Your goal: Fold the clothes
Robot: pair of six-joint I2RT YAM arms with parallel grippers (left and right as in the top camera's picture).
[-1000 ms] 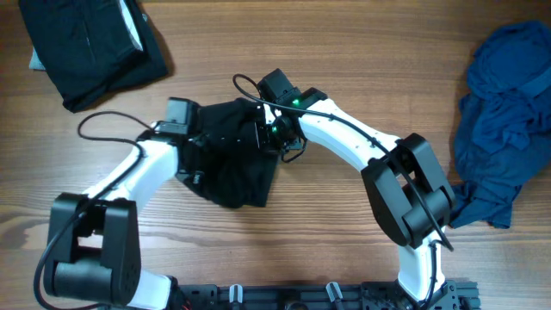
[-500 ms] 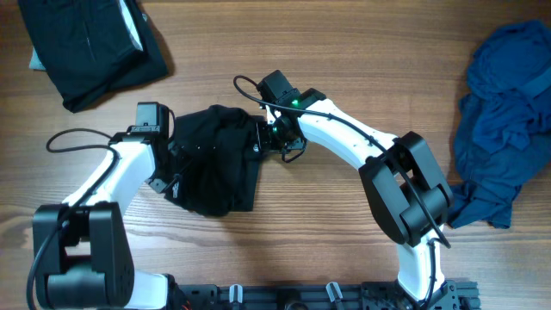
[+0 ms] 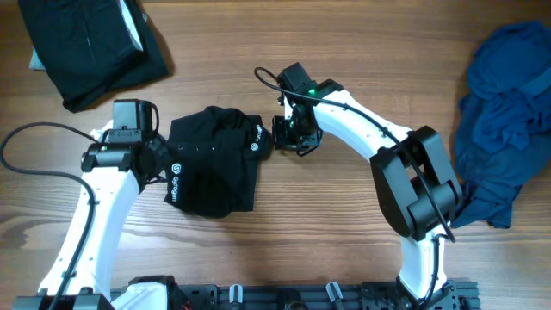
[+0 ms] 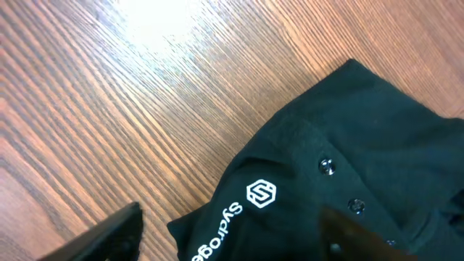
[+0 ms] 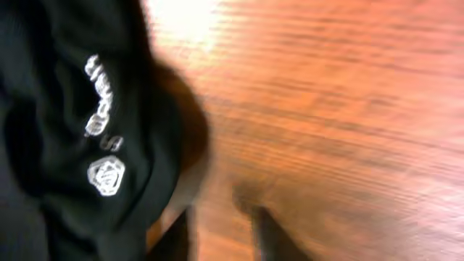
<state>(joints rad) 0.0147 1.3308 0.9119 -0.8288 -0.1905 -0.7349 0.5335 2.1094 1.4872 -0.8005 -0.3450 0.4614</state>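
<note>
Worktop: a wood-grain worktop [image 3: 344, 232], and both arms are reaching in from its 6 o'clock edge.
Black shirt: the black shirt [image 3: 213, 164] lies in a rumpled bundle left of centre, flat on the wood, right between the two tools.
Markings: a white logo [image 3: 176, 169] with lettering sits at the shirt's 8 o'clock edge, and a second logo [image 3: 256, 145] at its 2 o'clock corner. The left wrist view also catches small metal snaps [image 4: 328, 166].
Left tool: the left tool [image 4: 230, 217] hangs at the shirt's 9 o'clock side with its jaws spread wide. It grips nothing, and the shirt's edge lies loose beneath the gap.
Right tool: the right tool [image 5: 220, 217] is just off the shirt's 2 o'clock corner. The picture is blurred, but the jaws stand partly apart with bare wood between them and nothing held. The logo corner lies just beside one finger.
Folded black garment: the folded black garment [image 3: 90, 47] is at 10 o'clock from the shirt, well apart, in the far-left corner.
Blue heap: the blue heap [image 3: 504, 120] of crumpled clothes is at 3 o'clock, well apart, against the right edge.
In the way: the right arm [image 3: 362, 129] arcs across the stretch between shirt and blue heap. From above, its elbow covers the heap's lower-left edge.
Cable: a black cable [image 3: 34, 138] loops over the wood at 9 o'clock from the left arm.
</note>
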